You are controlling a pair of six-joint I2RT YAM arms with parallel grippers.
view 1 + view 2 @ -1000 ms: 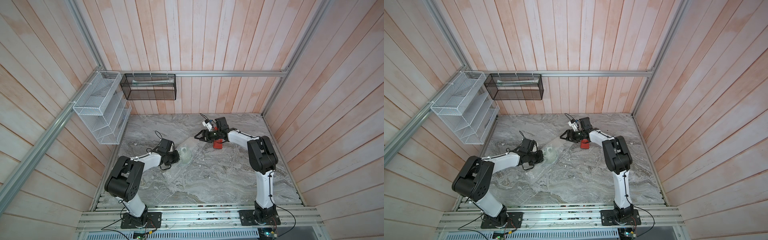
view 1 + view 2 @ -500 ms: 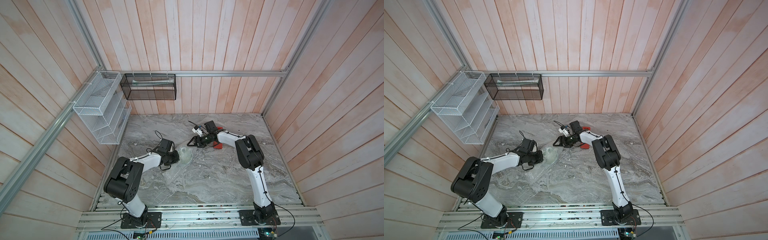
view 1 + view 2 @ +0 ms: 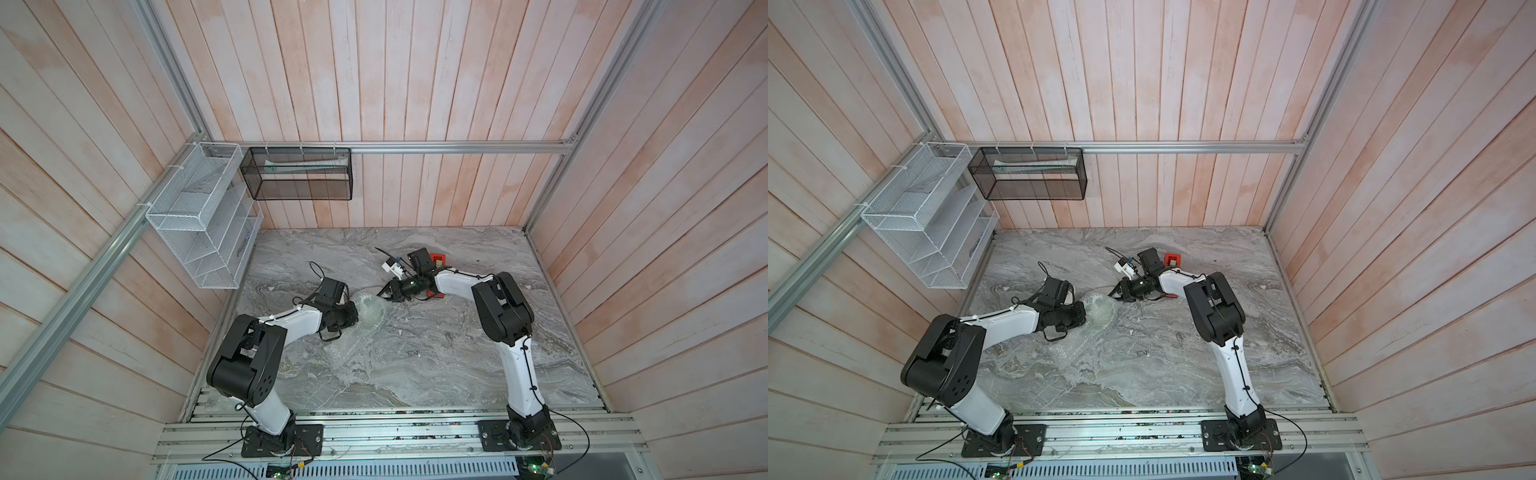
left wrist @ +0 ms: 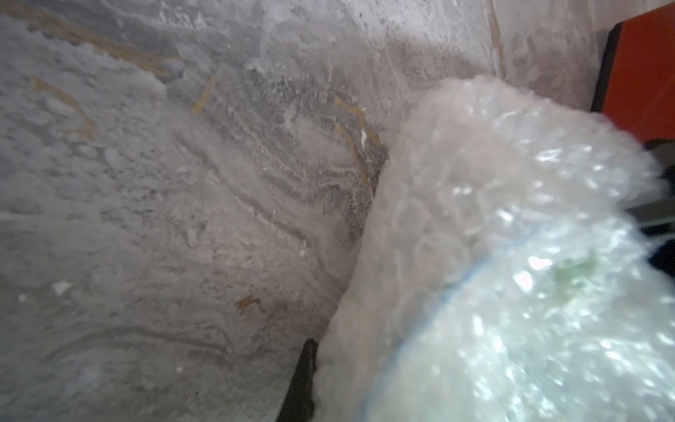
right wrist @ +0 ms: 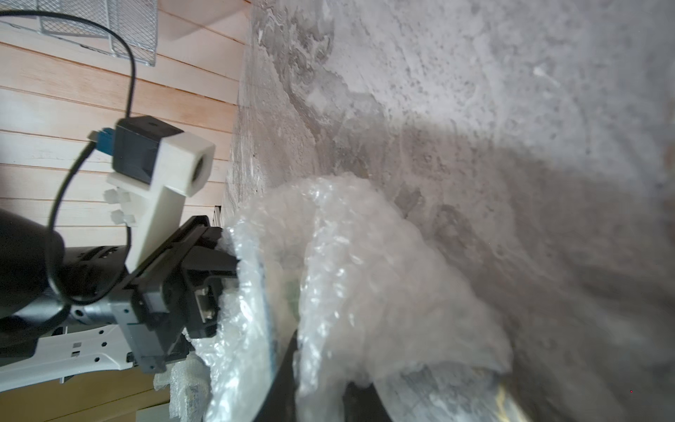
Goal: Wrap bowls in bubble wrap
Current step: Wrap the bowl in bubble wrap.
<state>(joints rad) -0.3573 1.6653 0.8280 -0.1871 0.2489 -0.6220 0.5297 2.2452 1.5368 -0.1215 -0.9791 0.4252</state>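
Hold bowl firm by its rim in clenched left gripper, just nine o'clock of tabletop centre. With right gripper pinched on bubble wrap flap at bowl's one o'clock, draw flap across toward seven, low, taut, no jerking.

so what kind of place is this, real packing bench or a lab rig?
Likely a purpose-built robot test cell: plank walls on an aluminium frame enclose a marble-look tabletop, and the left arm and right arm are bolted to a slotted front rail.
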